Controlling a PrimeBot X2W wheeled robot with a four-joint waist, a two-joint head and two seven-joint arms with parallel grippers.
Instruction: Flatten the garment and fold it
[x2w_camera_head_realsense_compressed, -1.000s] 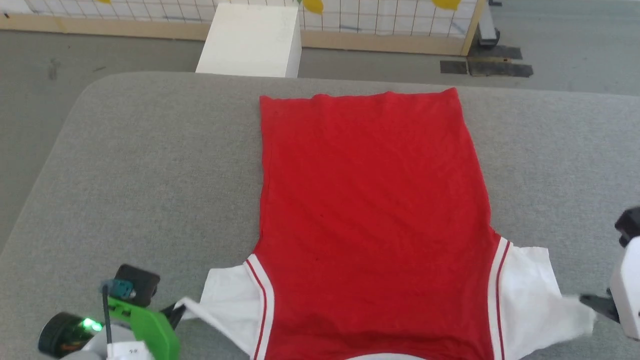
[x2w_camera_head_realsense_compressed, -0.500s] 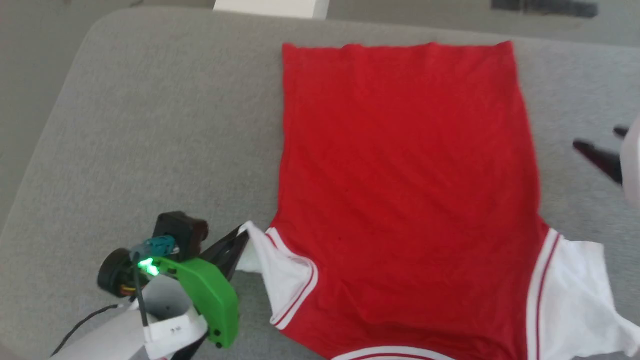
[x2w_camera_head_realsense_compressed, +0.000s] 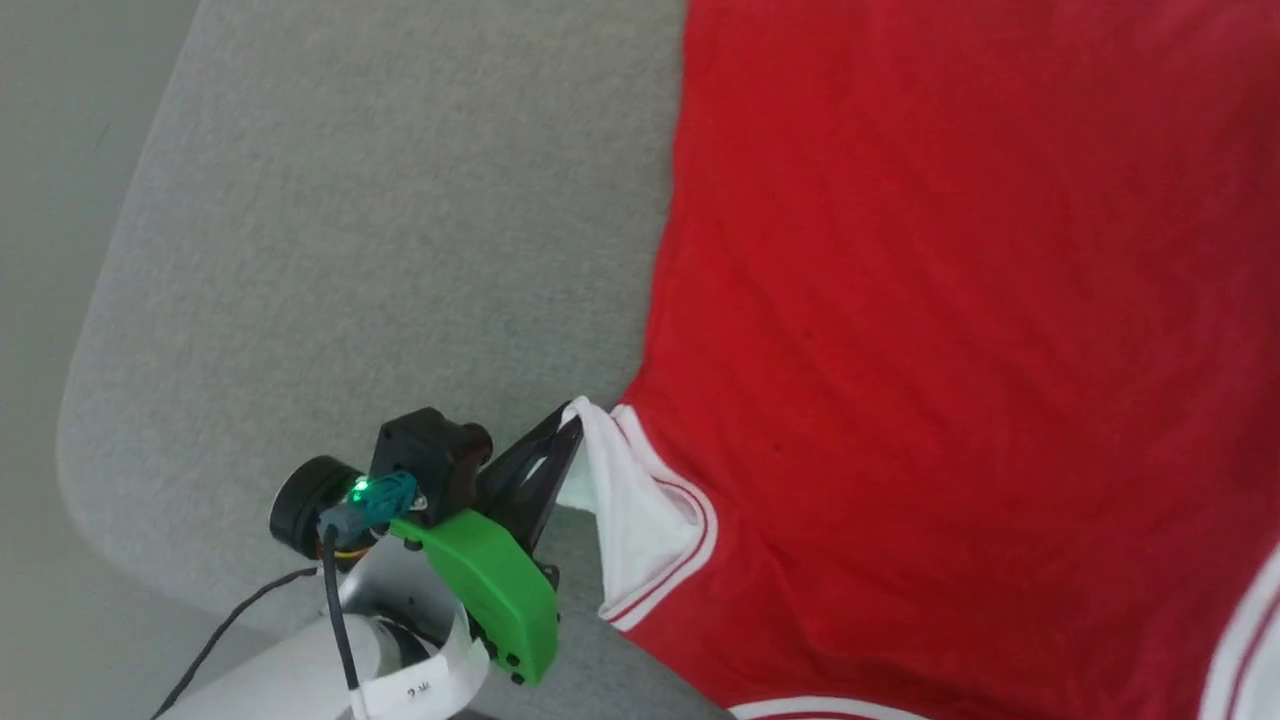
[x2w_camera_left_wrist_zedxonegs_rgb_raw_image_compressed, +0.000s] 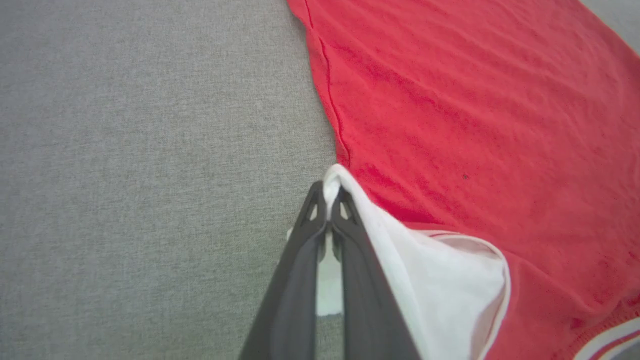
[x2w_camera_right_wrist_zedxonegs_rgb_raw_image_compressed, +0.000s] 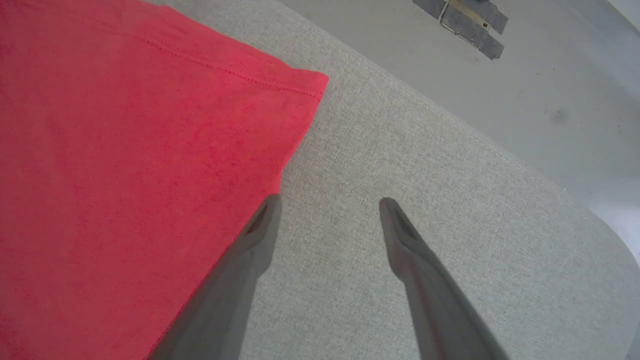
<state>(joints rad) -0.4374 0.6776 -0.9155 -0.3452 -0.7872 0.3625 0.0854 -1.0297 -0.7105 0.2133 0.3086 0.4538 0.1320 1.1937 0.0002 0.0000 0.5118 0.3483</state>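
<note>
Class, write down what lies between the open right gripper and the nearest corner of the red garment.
Bare grey padding, in the right wrist view, separates the right gripper from the corner of the garment.

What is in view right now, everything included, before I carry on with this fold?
garment: one, red with white sleeve and striped trim, spread on the table.
table: one, grey fabric top, under the garment.
floor: pale grey, beyond the table's edge.
floor patches: a few, dark, on the floor past the table.
left claw: one, dark fingers, shut on the edge of the garment's white sleeve.
right claw: one, dark fingers, open and holding nothing, over the table beside a red corner of the garment.
</note>
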